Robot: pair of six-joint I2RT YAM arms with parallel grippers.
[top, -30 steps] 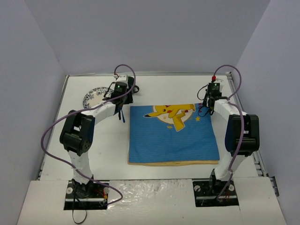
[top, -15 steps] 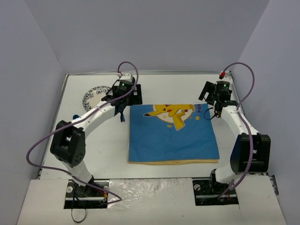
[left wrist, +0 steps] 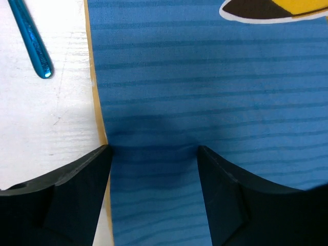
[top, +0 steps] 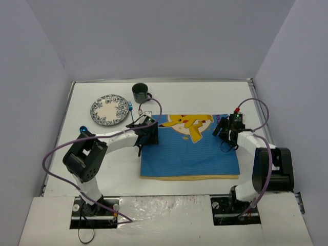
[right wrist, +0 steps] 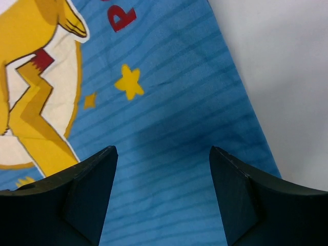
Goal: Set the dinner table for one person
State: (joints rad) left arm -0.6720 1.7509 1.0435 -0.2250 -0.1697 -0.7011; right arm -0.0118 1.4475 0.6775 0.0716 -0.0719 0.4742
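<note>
1. Both claws are sitting nearer the bases than a second ago: left claw and right claw are hanging with jaws apart, empty, over the soft placemat.
2. Dinner-table surface is lying beneath everything, probably rigid, offering no hold.
3. Patterned plate and mug are waiting behind, likely fragile; rim and handle are looking the best holds.

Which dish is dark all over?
The mug, dark green with a handle; the flat plate to its left is pale with a blue patterned rim.
</note>
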